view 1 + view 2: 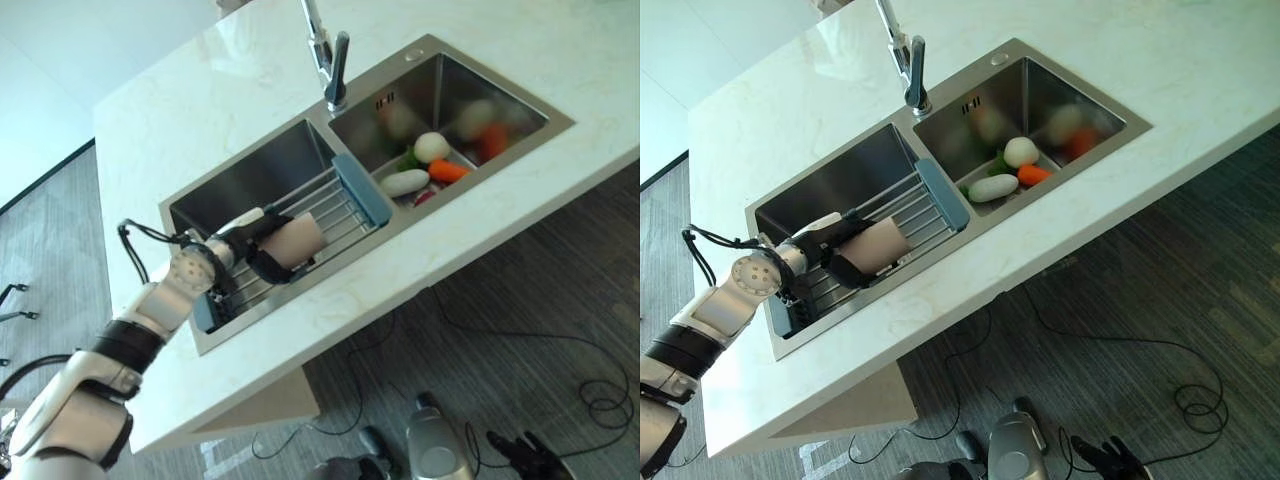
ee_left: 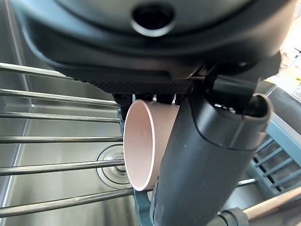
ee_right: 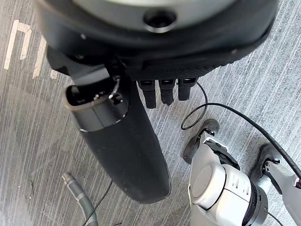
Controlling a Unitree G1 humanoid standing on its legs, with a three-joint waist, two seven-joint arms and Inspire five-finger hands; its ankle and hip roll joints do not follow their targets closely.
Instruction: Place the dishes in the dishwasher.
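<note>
- The left hand is reaching into the left basin of the sink and grasping a pale pink cup, with the thumb and fingers curling round its wall.
- The cup is lying on its side on the wire rack spanning that basin, its open mouth facing back toward the wrist in the left wrist view.
- The right hand is hanging low over the grey floor, well apart from the sink, its fingers spread open and holding nothing.
- Vegetables, white, orange and green, are sitting in the right basin beside the tap; they are not part of this step.
- To do this lift well, the hold should probably be firm before rising, since the smooth round wall could slip.
- Rising straight up seems wise, so the rim is not catching on the rack bars or the blue end piece.
- No dishwasher is showing around the white worktop, so the carry will likely need a turn away from it.
</note>
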